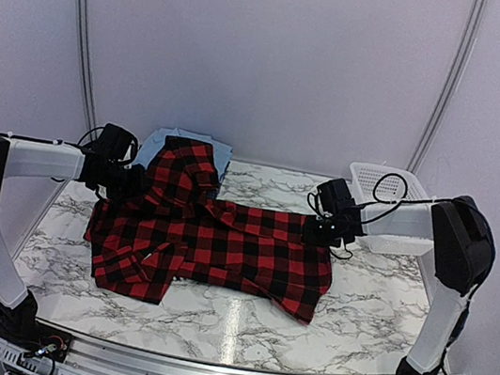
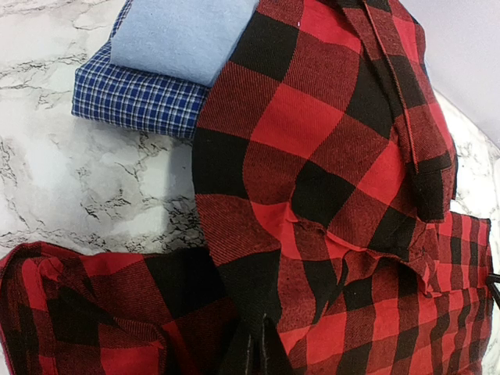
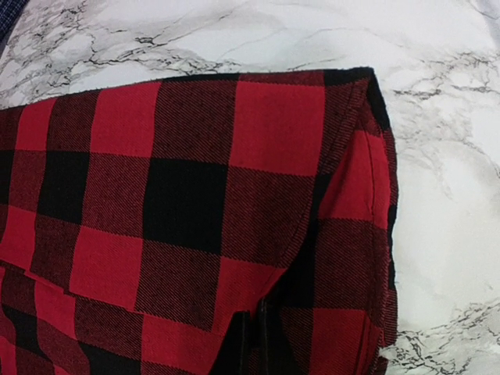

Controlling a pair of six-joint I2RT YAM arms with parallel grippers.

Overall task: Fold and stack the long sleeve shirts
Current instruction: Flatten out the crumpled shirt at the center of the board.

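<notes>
The red-and-black plaid shirt (image 1: 223,240) lies spread across the marble table, part of it draped back over a folded stack at the rear. In the left wrist view that stack shows as a light blue shirt (image 2: 176,35) on top of a dark blue checked shirt (image 2: 133,98), with the plaid cloth (image 2: 312,117) beside and partly over them. My left gripper (image 1: 134,184) is shut on a pinched fold of plaid at the shirt's left side (image 2: 262,348). My right gripper (image 1: 322,226) is shut on plaid cloth near the shirt's right edge (image 3: 255,332).
A white mesh basket (image 1: 376,182) stands at the back right, just behind the right arm. Bare marble table (image 1: 238,324) lies in front of the shirt and to its right (image 3: 453,195). Straight frame poles rise at both back corners.
</notes>
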